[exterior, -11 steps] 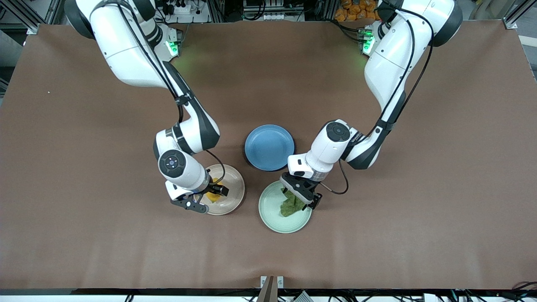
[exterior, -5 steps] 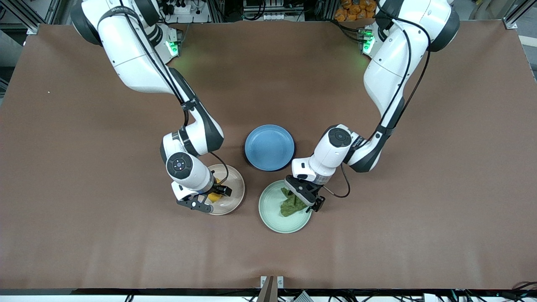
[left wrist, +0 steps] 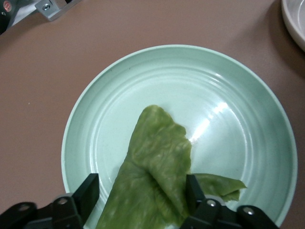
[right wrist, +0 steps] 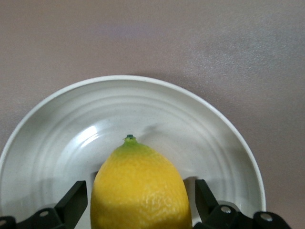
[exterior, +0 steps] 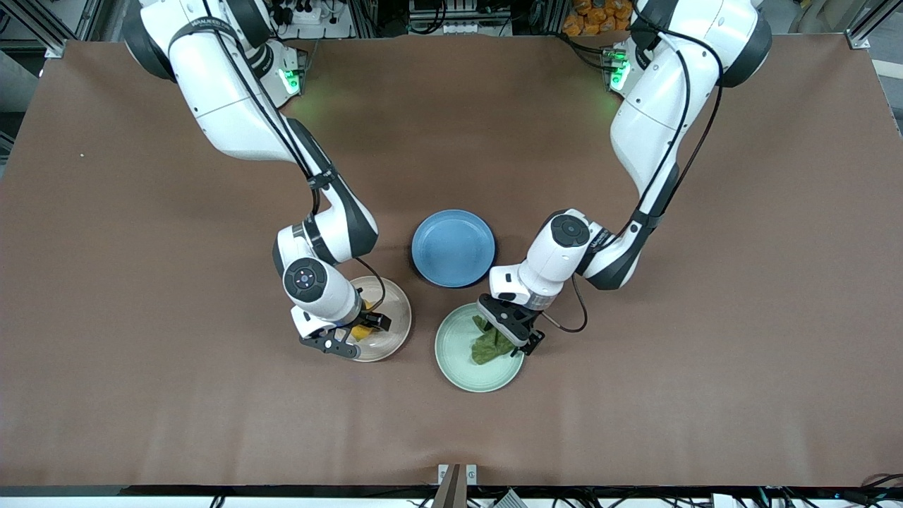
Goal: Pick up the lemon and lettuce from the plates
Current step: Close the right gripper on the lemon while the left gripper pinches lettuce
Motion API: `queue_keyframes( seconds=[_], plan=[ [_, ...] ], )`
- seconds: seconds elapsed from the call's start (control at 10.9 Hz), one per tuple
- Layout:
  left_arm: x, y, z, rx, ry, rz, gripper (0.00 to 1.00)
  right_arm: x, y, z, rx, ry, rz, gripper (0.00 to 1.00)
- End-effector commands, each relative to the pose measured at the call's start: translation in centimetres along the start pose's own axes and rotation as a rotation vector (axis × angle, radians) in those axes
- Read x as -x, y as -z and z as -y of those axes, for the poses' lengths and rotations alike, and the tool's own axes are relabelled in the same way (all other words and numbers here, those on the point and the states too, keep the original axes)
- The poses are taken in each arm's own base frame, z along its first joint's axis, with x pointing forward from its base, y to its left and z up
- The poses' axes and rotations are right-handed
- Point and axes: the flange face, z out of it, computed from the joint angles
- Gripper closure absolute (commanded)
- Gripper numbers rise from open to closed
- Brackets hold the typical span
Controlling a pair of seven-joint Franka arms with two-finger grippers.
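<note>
Right hand (exterior: pixel 358 331) down in the pale beige-pink round rimmed plate (exterior: pixel 395 317) on the brown worktop (exterior: pixel 141 282), black fingers (right wrist: pixel 71 202) apart, one on each side of the small oval yellow lemon (right wrist: pixel 140 191); cannot tell whether they touch its skin. Lemon (exterior: pixel 362 331) resting on that plate (right wrist: pixel 57 124), green-tipped nub pointing away from the hand (right wrist: pixel 140 202).

Left hand (exterior: pixel 509 331) down in the pale mint-green round rimmed plate (exterior: pixel 458 360), fingers (left wrist: pixel 88 193) apart, flanking the wrinkled dark-green lettuce leaf (left wrist: pixel 157 181). Lettuce (exterior: pixel 492 346) lying folded on the mint plate (left wrist: pixel 228 95), toward the rim nearest the left arm's end of the worktop, partly hidden under the hand (left wrist: pixel 140 198).

Both plates side by side, close but apart, beige one toward the right arm's end. Round blue plate (exterior: pixel 453 248) bare, farther from the front camera than both, between the two wrists
</note>
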Motion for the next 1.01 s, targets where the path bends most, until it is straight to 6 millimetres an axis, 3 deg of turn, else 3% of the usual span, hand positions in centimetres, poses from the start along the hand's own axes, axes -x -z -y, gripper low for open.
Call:
queue_keyframes(
  seconds=[0.0,0.09,0.18,0.37,0.64,0.92],
  plan=[
    [-0.2,-0.4,0.0,-0.015,-0.038,-0.012,0.38,-0.1,-0.2,0.3,0.012,0.0,-0.013,0.24],
    [-0.2,-0.4,0.0,-0.015,-0.046,-0.012,0.49,-0.1,-0.1,0.3,0.012,-0.001,-0.011,0.35],
    [-0.1,-0.3,0.6,-0.019,-0.049,-0.011,0.57,-0.1,-0.1,0.2,0.011,-0.004,-0.011,0.4],
    [0.0,-0.3,0.7,-0.02,-0.048,-0.011,0.64,-0.8,0.5,-0.4,0.006,-0.014,-0.011,0.48],
    [-0.5,0.1,0.6,-0.021,-0.039,-0.018,0.8,-2.2,3.4,-2.4,0.02,-0.044,0.022,0.53],
    [-0.7,0.5,0.8,-0.022,-0.025,-0.024,0.94,-3.6,8.2,-5.3,0.046,0.018,0.078,0.53]
  ],
)
